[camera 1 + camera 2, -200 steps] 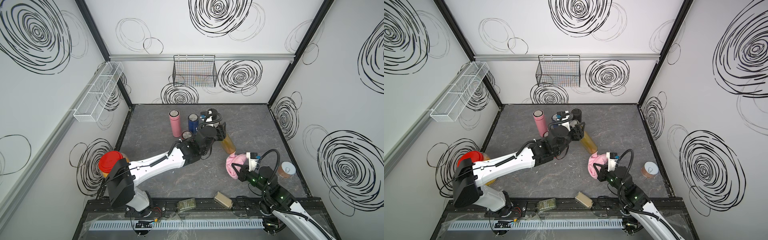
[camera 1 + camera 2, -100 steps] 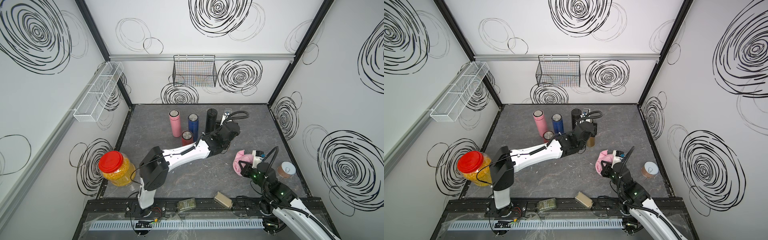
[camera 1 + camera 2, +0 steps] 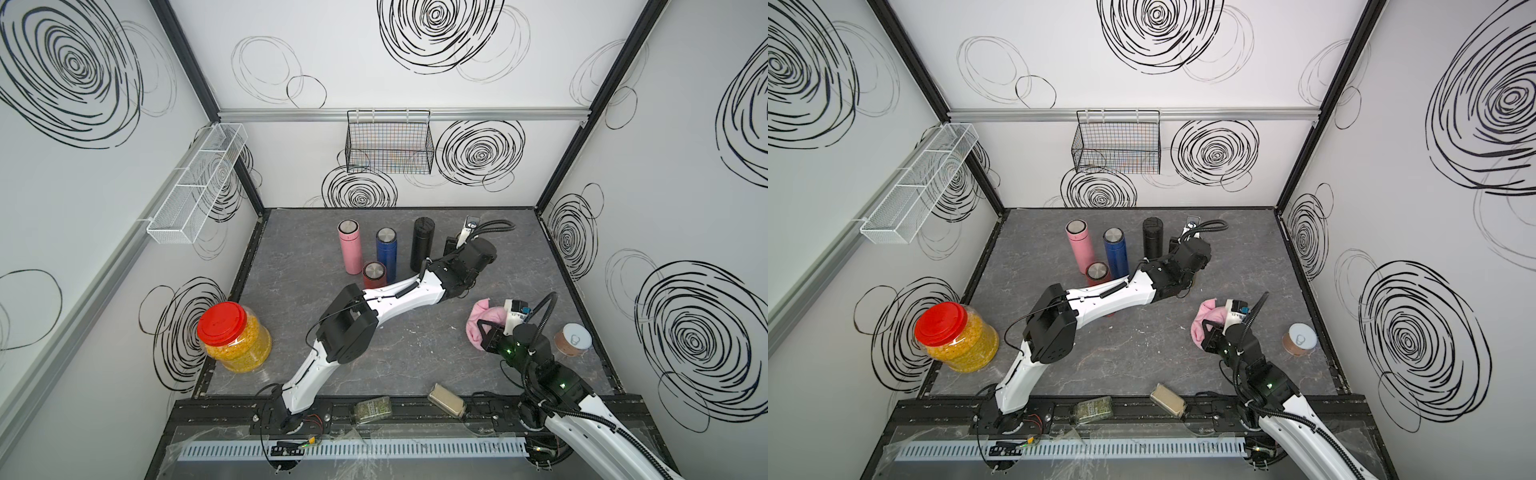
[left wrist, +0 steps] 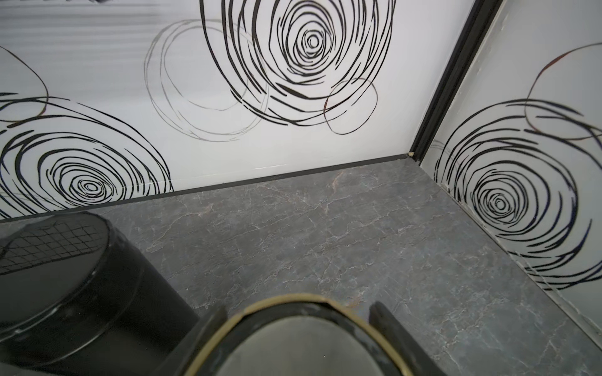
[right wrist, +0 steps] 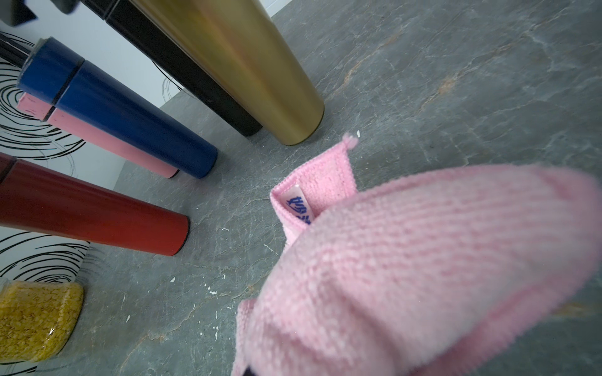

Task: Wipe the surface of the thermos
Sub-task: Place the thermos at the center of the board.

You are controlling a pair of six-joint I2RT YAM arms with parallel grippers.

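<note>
The grey table [image 3: 291, 257] carries everything. The left arm [image 3: 395, 299] stretches right across it so that the left gripper [image 4: 296, 320] reaches the gold thermos [image 5: 234, 65] from the side. The wrist view shows that thermos's gold-rimmed lid sitting between the two fingers [image 4: 205, 328], which are clamped on its sides. A hold at the very top looks chosen to carry the bottle while leaving the whole wall bare for wiping. The black thermos [image 4: 81, 293] stands just beside those fingers, close enough that the grip has little room on that side. The blue thermos [image 5: 130, 114], pink thermos [image 5: 107, 143] and red thermos [image 5: 97, 208] stand farther from them, upright and out of the way. The right gripper [image 3: 482, 332] is closed on the pink cloth [image 5: 407, 260], which is bunched over and around its fingers so that soft fabric, not metal, would meet the bottle. The gold thermos is held ahead of those fingers, near but apart from the cloth, though wiping contact has apparently already been made. A small label [image 5: 298, 205] shows on the loose corner hanging toward the thermos.
</note>
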